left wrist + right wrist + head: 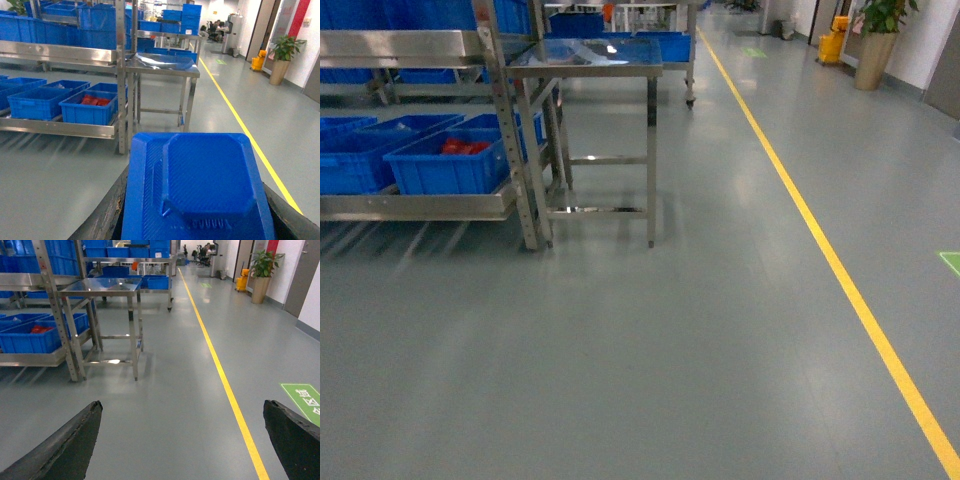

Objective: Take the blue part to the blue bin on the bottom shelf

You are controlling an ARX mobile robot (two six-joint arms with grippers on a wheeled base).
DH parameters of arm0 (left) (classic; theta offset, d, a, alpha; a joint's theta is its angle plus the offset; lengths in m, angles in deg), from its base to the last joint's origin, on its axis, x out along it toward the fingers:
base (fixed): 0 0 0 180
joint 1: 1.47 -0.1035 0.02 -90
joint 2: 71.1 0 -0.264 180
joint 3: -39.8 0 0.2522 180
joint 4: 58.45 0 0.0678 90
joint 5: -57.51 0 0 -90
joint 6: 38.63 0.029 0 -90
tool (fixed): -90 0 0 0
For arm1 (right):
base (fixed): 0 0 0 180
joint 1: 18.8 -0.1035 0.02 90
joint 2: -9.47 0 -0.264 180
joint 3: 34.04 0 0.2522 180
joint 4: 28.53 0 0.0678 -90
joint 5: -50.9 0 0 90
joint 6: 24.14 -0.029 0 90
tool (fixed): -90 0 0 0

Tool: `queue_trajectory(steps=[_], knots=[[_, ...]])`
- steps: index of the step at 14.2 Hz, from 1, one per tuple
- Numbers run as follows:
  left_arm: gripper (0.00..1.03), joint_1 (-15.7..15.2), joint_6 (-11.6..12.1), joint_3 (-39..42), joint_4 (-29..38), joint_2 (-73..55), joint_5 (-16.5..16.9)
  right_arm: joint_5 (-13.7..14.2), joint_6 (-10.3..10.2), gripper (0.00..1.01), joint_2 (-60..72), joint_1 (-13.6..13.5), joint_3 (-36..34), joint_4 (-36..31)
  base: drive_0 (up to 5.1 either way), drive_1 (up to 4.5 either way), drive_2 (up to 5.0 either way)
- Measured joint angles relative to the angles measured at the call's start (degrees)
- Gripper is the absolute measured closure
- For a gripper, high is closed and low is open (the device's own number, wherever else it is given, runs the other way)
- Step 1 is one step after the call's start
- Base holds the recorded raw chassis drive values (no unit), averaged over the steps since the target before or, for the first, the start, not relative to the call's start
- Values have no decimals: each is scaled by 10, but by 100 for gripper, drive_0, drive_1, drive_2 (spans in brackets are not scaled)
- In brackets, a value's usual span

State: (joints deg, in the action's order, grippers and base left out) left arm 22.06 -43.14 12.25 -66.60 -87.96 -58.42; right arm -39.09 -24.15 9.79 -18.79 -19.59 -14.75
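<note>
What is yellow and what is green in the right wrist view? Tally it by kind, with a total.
Yellow floor line: 1
Yellow mop bucket: 1
Green floor markings: 2
Green potted plant: 1
Total: 5

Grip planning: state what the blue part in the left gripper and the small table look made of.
Blue part: likely moulded plastic, semi-gloss, with soft highlights and ribbed edges. Small table: looks like stainless steel, brushed and shiny, its top mirroring the ceiling lights.
</note>
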Motion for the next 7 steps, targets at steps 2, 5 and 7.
queue_trajectory(steps=[2, 5, 7], knots=[[59, 0, 0, 0, 0, 0, -1, 0, 0, 3, 0, 0, 0, 2, -2, 421, -424], [59, 0, 0, 0, -1, -1, 0, 0, 0, 3, 0, 0, 0, 1, -2, 421, -424], [59, 0, 0, 0, 0, 0, 0, 0, 0, 3, 0, 0, 0, 2, -2, 421, -424]])
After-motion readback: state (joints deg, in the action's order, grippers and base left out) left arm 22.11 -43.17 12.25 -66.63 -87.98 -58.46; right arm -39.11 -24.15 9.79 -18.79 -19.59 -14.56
